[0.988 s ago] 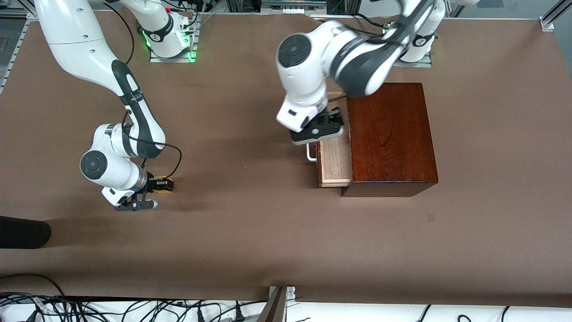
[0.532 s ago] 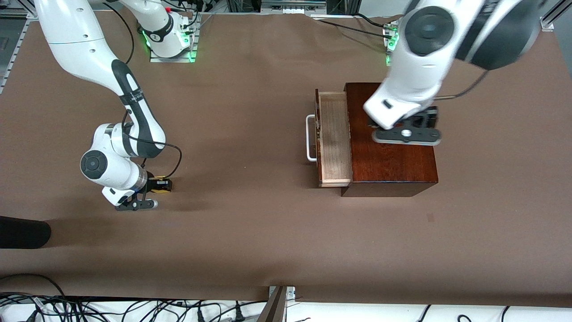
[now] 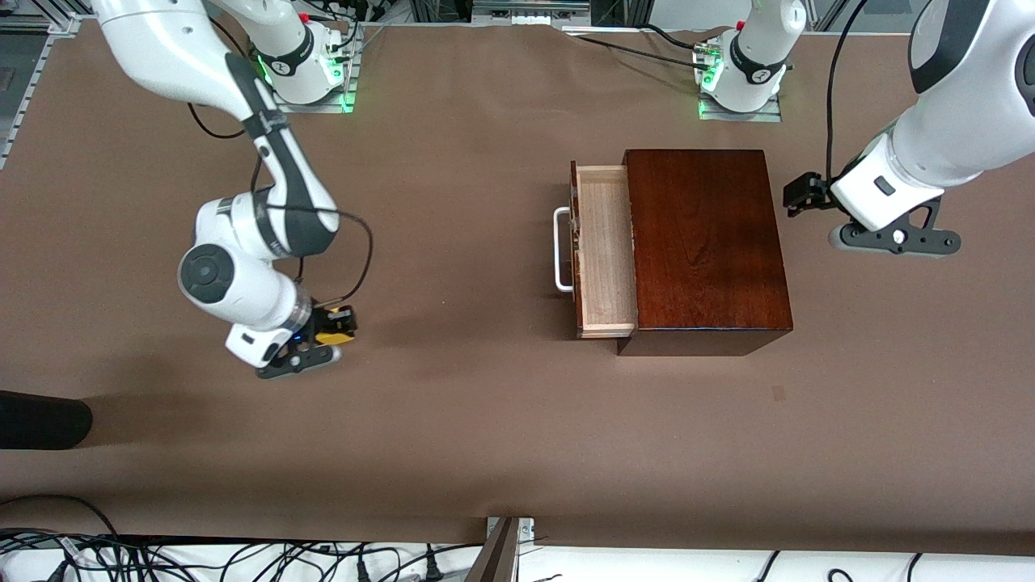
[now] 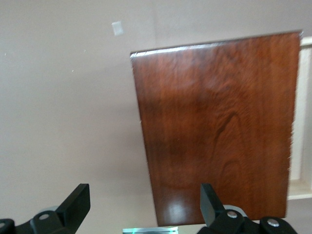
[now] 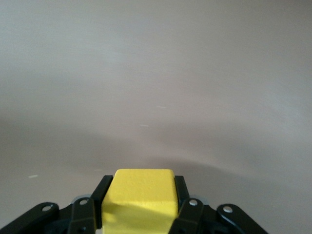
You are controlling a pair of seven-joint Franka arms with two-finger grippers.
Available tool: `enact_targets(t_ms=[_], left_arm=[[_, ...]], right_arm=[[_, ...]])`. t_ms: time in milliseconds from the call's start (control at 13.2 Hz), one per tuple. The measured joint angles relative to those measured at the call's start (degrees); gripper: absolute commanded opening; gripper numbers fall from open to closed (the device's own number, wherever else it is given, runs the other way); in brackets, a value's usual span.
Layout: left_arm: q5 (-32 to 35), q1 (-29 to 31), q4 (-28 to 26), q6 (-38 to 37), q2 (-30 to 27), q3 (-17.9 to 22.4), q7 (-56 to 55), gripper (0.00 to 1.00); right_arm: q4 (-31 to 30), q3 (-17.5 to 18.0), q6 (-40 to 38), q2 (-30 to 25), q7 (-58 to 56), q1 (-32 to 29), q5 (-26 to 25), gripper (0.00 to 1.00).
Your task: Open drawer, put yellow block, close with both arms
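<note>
— Yellow block [image 3: 334,332]: where?
— Pinched in the right gripper [image 3: 330,334], lifted above bare table, ready for carrying.
— And the drawer [image 3: 602,250]?
— Pulled open, empty. Left gripper [image 4: 145,207] hangs spread beside the box [image 3: 703,242], out of the way.

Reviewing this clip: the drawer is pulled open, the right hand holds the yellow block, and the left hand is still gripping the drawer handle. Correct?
Not quite. The front view shows the left hand open over bare table, clear of the handle. The drawer is open, and the right hand holds the yellow block.
</note>
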Motion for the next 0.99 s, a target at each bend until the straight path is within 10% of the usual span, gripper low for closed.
enact_targets(t_ms=[532,988], left_arm=[[-0.3,2.8,-4.5,0.1,-3.8,0.0,6.3,1.00],[-0.4,2.7,4.4,0.3,0.6,-0.3,6.2,1.00]], right_arm=[[10.2,1.9,-11.2,-0.8,-0.8,21.6,-8.9,0.20],[19.2,1.8,-13.6,1.5,-3.1,35.0,-11.7,0.21]])
